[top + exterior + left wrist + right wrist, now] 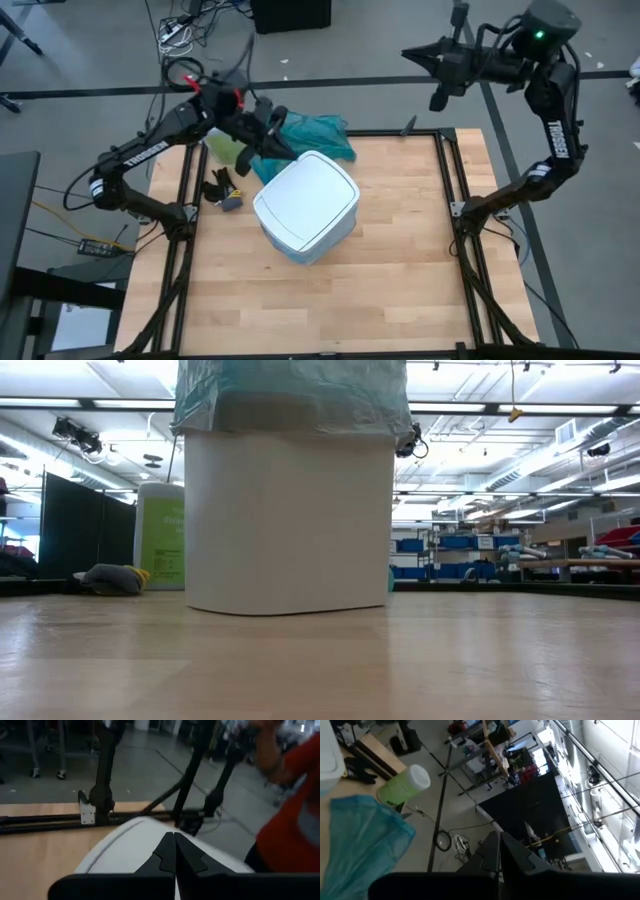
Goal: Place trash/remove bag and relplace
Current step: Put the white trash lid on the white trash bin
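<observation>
**Inspector:** What is standing on the bench (390,270)?

**Onlooker:** A white bin (306,206) is sitting near the middle, lid closed. In the low view a thin blue bag (290,395) is hanging over its rim as a liner. Behind the bin, at the far edge, a darker teal-green bag (318,134) is lying crumpled. Beside that a green canister (224,148) with a white cap is standing, and dark scraps (224,190) are lying on the wood to the bin's left, one of them a small grey bundle.

**Inspector:** The left gripper (268,135)?

**Onlooker:** It is hovering over the bin's far-left corner, just beside the teal-green bag. In its own wrist view the fingers (172,852) are pressing tip to tip above the white lid, with nothing between them.

**Inspector:** The right gripper (418,55)?

**Onlooker:** It is holding high, beyond the bench's far-right corner, over the floor. Its fingers (497,851) are likewise meeting at the tips and gripping nothing.

**Inspector:** Anyone nearby?

**Onlooker:** A person in a red top (295,820) is showing past the bench frame in the left wrist view.
</observation>
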